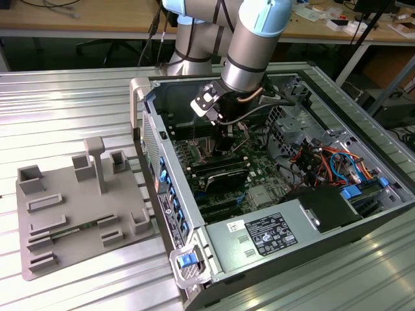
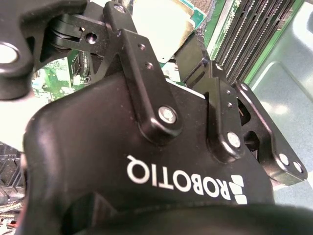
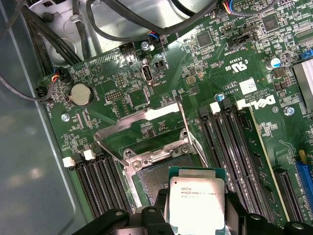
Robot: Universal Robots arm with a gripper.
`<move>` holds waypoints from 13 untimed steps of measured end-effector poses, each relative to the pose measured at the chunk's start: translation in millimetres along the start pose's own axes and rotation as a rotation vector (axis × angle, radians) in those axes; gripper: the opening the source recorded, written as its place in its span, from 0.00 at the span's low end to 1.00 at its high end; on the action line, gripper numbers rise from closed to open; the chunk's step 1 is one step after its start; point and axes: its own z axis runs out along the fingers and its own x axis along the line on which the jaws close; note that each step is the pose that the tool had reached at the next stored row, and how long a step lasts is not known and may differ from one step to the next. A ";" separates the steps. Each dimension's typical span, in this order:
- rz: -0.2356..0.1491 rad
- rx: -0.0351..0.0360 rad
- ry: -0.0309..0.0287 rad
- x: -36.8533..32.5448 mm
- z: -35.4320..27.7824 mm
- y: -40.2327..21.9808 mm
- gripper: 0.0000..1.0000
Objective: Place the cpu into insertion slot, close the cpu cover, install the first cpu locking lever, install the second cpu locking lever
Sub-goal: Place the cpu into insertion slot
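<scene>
My gripper [image 3: 197, 215] is shut on the cpu [image 3: 197, 201], a small square chip with a silver-grey face, held by its two side edges between black fingers [image 3: 234, 211]. The cpu hangs just above and partly over the insertion slot [image 3: 149, 177], a dark square socket on the green board. The cpu cover [image 3: 157, 151] stands lifted at the socket's far edge. Two thin wire levers [image 3: 110, 148] stick up, released, on either side. The second wrist view has the cpu [image 2: 157, 25] beyond the gripper's body. In the exterior view the gripper [image 1: 224, 141] reaches down into the open computer case [image 1: 194, 259].
Long black memory slots [image 3: 234, 142] flank the socket on both sides. A coin battery [image 3: 80, 94] and black cables [image 3: 142, 27] lie beyond it. The case's grey wall [image 3: 29, 161] is close by. A grey fixture plate [image 1: 78, 214] rests on the table at the exterior view's left.
</scene>
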 end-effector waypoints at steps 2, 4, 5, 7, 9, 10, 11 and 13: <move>0.000 -0.0001 0.0003 0.1 -0.2 0.0 0.55; 0.000 0.0000 0.0001 -0.1 -1.9 -0.1 0.55; 0.000 0.0000 0.0001 -0.2 -3.0 -0.1 0.55; 0.000 0.0000 0.0000 -0.4 -6.2 -0.2 0.55; -0.001 0.0000 0.0001 -0.6 -9.0 -0.3 0.55; -0.003 -0.0002 0.0002 -0.4 -9.0 -0.4 0.55; -0.013 -0.0008 -0.0001 -0.1 -9.0 -0.5 0.55; -0.038 -0.0024 -0.0012 0.5 -9.1 -0.7 0.55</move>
